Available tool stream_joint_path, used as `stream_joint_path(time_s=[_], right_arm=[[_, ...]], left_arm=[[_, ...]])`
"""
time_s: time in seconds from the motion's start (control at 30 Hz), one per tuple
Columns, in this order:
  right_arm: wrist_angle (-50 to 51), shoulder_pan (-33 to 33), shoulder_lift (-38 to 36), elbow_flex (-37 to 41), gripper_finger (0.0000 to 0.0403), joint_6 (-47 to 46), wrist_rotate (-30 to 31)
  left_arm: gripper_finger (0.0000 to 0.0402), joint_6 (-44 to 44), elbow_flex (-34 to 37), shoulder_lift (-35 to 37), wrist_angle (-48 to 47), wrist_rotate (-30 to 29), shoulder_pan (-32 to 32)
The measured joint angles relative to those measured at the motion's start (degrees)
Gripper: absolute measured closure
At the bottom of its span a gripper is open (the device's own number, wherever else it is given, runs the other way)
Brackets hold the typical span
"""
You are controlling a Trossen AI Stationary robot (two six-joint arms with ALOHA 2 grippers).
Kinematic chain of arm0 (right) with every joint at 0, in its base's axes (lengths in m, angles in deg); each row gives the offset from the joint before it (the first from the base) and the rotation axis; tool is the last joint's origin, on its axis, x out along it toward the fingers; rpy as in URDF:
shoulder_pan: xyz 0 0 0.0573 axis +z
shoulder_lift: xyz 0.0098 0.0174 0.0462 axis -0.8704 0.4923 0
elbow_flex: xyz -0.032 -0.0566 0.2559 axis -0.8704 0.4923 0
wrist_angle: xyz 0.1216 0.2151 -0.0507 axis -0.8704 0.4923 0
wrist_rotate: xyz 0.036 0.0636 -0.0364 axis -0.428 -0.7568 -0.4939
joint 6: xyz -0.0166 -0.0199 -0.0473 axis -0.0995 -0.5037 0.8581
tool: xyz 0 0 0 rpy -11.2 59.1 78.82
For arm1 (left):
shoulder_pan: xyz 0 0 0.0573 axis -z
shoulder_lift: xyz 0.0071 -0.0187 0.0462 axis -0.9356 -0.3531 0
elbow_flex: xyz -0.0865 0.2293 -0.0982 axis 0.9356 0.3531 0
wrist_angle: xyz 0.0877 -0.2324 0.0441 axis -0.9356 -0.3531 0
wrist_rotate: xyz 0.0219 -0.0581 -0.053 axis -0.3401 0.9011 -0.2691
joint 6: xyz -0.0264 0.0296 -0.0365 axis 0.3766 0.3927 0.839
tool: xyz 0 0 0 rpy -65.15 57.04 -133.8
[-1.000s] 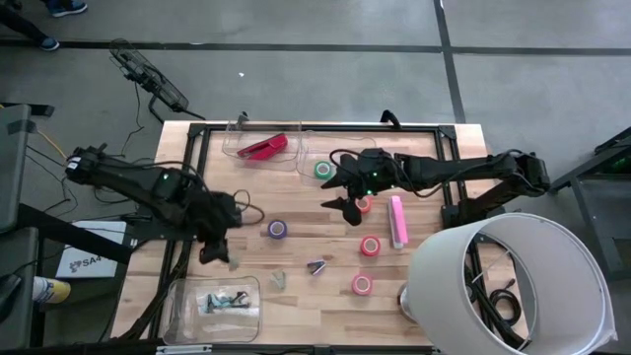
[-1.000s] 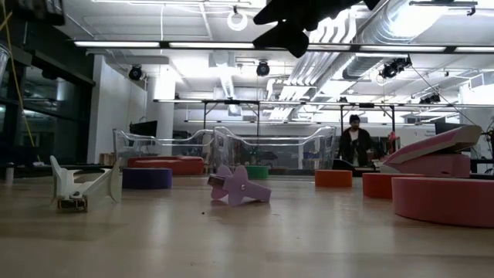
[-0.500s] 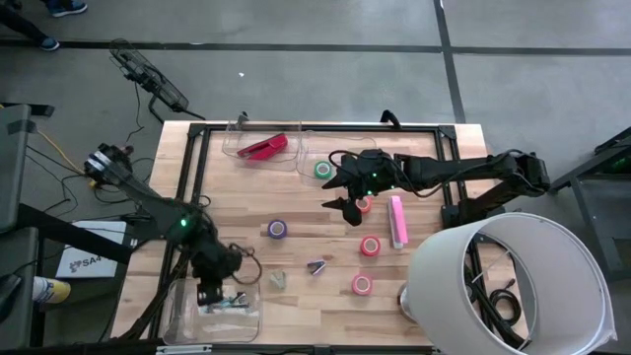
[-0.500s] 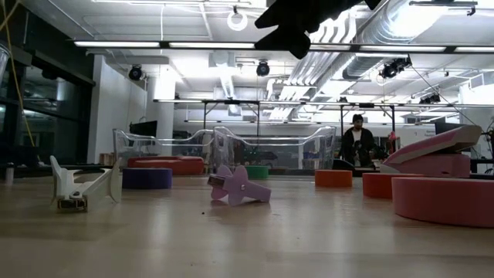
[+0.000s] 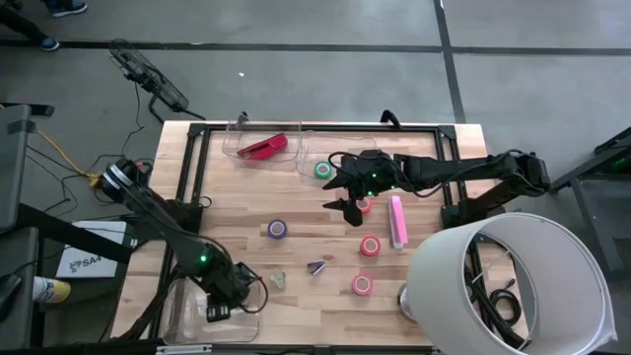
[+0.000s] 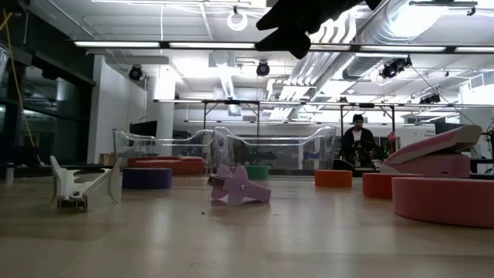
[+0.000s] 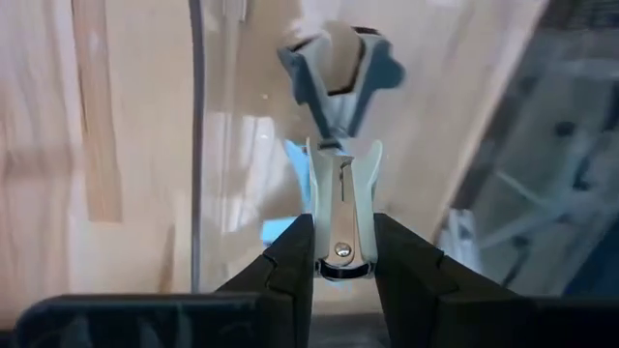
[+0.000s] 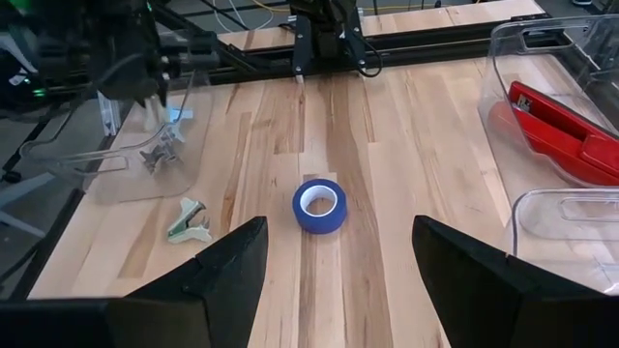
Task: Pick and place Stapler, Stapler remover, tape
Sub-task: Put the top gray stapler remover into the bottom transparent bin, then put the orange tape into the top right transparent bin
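A pale wooden table (image 5: 296,222) stands on a grey floor in a bright workshop. A light staple remover (image 7: 340,208) is clamped in the left tool (image 5: 213,310), which hangs over a clear tray (image 5: 177,320) at the table's front-left corner. More removers already lie in that tray. This looks like the placing step; the next move calls for lowering into the tray and releasing.

Two removers wait on the bare wood: a pale one (image 5: 279,281) just beside the tray and a purple one (image 5: 316,266) nearer the middle. Rolls of tape are scattered mid-table, purple (image 5: 278,229) and red-pink (image 5: 370,246), with a pink stapler (image 5: 397,220) nearby. A red stapler (image 5: 263,147) sits in a clear bin at the far edge. The right tool (image 5: 347,202) hovers above the middle, spread apart and empty.
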Motion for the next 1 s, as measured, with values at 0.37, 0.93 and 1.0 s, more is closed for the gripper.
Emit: stream_joint_path(time_s=[0.37, 0.93, 1.0], right_arm=[[1.7, 0.02, 0.0, 0.04, 0.0155, 0.0, -0.95], [10.98, 0.0, 0.02, 0.07, 0.0155, -4.04, 4.71], [13.01, 0.0, 0.02, 0.07, 0.0155, -6.45, 6.26]], left_arm=[[0.0267, -4.51, 0.0, -2.85, 2.69, -3.13, -0.13], [0.0219, 4.63, 0.0, 2.76, 1.16, 4.14, -2.21], [0.0218, 6.19, 0.0, 4.67, 1.22, 2.57, -2.78]])
